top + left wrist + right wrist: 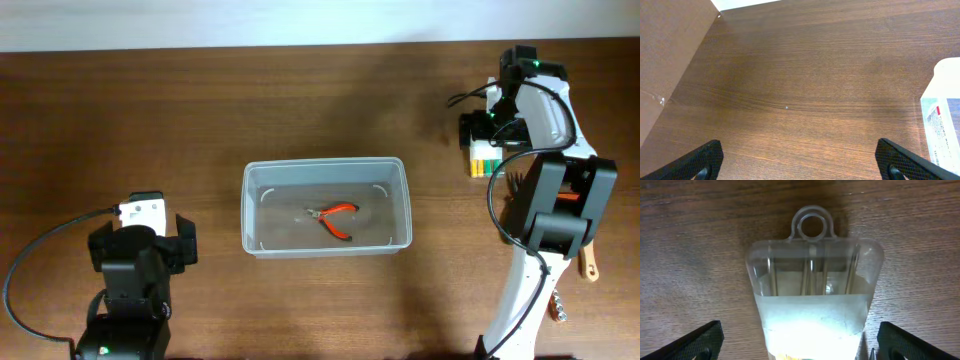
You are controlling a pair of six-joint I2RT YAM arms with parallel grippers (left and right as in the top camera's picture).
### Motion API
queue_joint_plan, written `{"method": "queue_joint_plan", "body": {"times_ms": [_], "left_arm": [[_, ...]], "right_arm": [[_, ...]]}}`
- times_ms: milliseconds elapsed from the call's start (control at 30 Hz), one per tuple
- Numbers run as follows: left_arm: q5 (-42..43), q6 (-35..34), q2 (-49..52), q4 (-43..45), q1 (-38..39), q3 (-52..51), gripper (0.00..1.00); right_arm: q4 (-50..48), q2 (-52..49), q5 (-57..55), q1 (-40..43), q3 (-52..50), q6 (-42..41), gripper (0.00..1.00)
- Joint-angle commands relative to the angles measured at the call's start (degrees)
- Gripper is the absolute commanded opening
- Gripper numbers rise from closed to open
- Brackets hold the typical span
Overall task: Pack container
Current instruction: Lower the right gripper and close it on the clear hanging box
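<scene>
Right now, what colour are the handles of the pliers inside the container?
Orange; the pliers show best overhead.

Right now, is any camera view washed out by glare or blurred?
Right wrist: glare bleaches the lower part of the clear plastic pack, hiding its contents. Overhead: even light, the container and orange-handled pliers sharp. Left wrist: the table grain crisp, no glare.

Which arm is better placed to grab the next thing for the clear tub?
Right. The right pincer hangs open directly over the clear hang-tab pack, straddling it. The left pincer is open too, but only bare table lies beneath it.
</scene>
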State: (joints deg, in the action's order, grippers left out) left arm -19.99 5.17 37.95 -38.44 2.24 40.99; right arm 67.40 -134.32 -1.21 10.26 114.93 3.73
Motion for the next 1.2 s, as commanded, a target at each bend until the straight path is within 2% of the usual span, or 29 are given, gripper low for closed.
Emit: {"method": "queue_joint_plan", "body": {"times_ms": [0, 1067, 1167], "left_arm": [[-0.39, 0.92, -0.02, -0.07, 0.24, 1.20, 0.99], [-0.39, 0.92, -0.02, -0.07, 0.24, 1.20, 0.99], [-0.39, 0.92, -0.02, -0.07, 0.24, 1.20, 0.99]], "right_arm": [[0.04, -1.22, 0.72, 0.31, -0.31, 0.50, 0.99], [0.90, -4.09, 0.55, 0.31, -0.31, 1.77, 1.00], [0.94, -4.09, 0.55, 0.33, -0.31, 1.77, 0.96]]}}
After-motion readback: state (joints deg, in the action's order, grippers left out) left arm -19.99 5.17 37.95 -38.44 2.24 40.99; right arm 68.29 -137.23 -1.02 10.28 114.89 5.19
